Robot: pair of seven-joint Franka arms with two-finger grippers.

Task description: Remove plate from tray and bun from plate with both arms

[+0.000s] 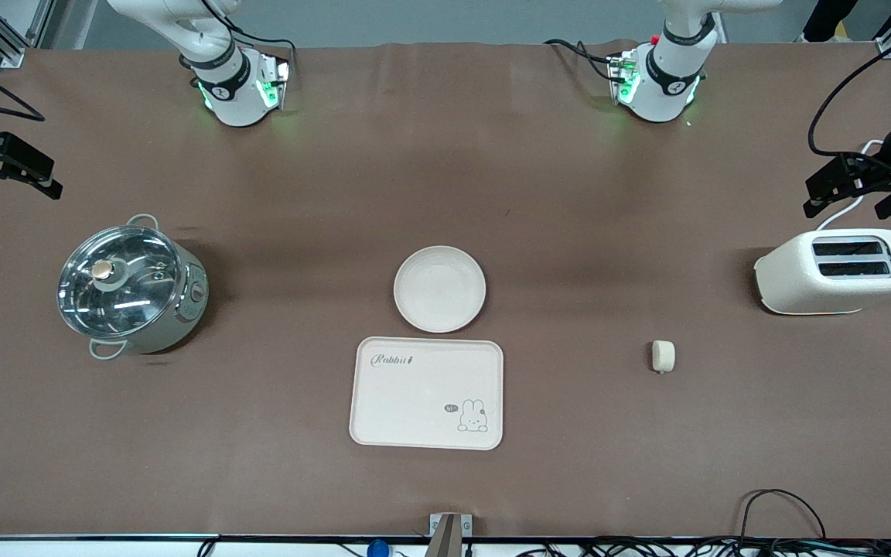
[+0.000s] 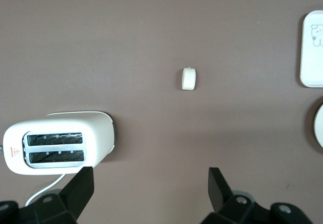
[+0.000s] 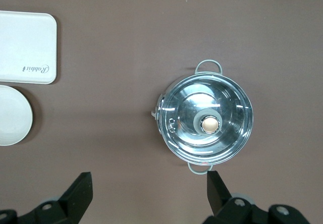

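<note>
The round cream plate (image 1: 439, 288) lies on the brown table, just farther from the front camera than the rabbit tray (image 1: 426, 393). Its edge shows in the left wrist view (image 2: 319, 125) and in the right wrist view (image 3: 12, 114). The small pale bun (image 1: 663, 357) lies on the table toward the left arm's end, and shows in the left wrist view (image 2: 189, 78). My left gripper (image 1: 848, 189) hangs open and empty above the table by the toaster (image 2: 151, 188). My right gripper (image 1: 8, 182) hangs open and empty at the pot end (image 3: 149, 191).
A cream toaster (image 1: 836, 271) stands at the left arm's end (image 2: 55, 148). A steel pot with a glass lid (image 1: 130, 288) stands at the right arm's end (image 3: 204, 124). Cables lie along the table's front edge (image 1: 778, 503).
</note>
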